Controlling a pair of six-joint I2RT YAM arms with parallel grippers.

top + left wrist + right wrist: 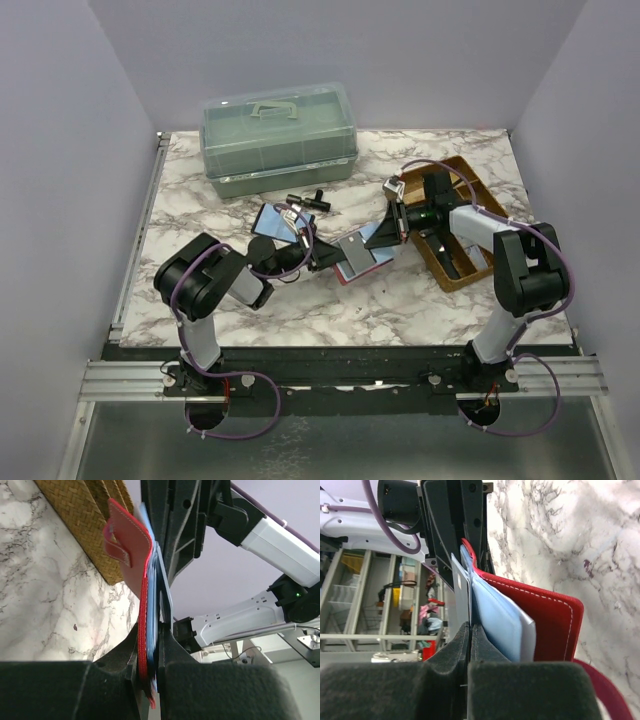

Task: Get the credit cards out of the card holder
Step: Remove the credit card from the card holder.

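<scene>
"Checking grips first: what has each of yours got?"

"Right gripper (470,627): fingers pressed together. The edge of a thin, flat grey credit card (461,592) runs into the seam between them, so I read it as pinched on that card. Left gripper (149,630): narrow, clamped on the lower edge of the small red folding card holder (129,545). The holder is held up between my two grippers, off the white marble-pattern table (400,300)."

"Progress?"

"Early, by my judgement. The grey card sits mostly inside the holder and only its outer edge is gripped. No card lies free in the top view. Left to do: draw this one out, then any others. Beside it is a pale blue layer; card or inner panel, I cannot tell."

"Materials?"

"Holder: smooth, leather-like red outer, pale stitching along the rim, rounded corners, small tab, blue lining. It is soft enough to flex. Card: stiff, matte, straight-edged. Further out: a brown woven wicker tray (80,515) with a coarse weave, near the right gripper. A dark-edged blue folding case (275,220) lies flat behind the left gripper. At the far side stands a translucent green plastic box (278,140) with a moulded lid handle."
</scene>
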